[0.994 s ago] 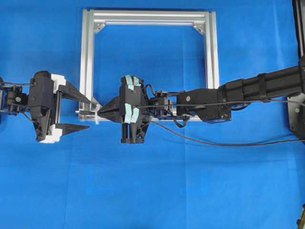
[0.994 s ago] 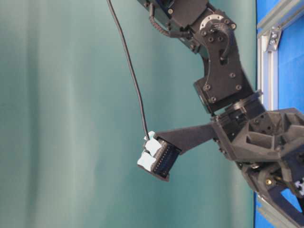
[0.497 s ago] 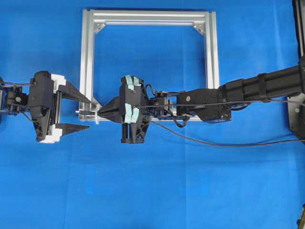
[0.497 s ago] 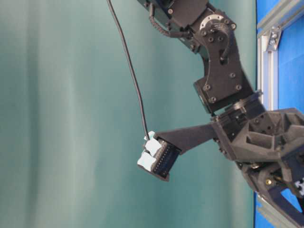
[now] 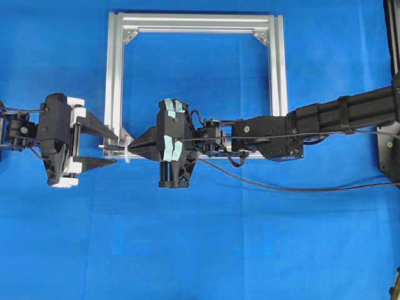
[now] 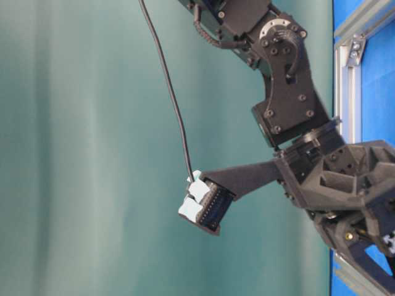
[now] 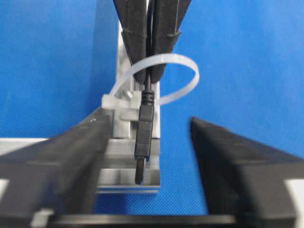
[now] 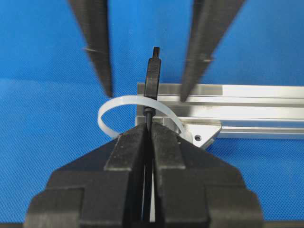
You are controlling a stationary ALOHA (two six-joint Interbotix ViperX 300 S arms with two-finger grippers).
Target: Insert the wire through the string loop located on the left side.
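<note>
Wire (image 7: 144, 137) plug pokes through the string loop (image 7: 183, 71), clamped by the right pincer (image 8: 148, 130); left pincer (image 7: 147, 142) half-open, flanking it.

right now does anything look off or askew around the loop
Nothing stands out. The wire runs straight through the string loop, pinched by the right hand; the left hand brackets the plug without touching it.

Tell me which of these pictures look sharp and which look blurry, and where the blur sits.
Overhead view: evenly lit and sharp, little shadow. Left wrist view: the wire plug fairly crisp, the left gripper fingers soft in the foreground. Right wrist view: the right gripper sharp, the string loop clear, the far fingers motion-blurred. Table-level view: plain teal backdrop, slightly soft.
</note>
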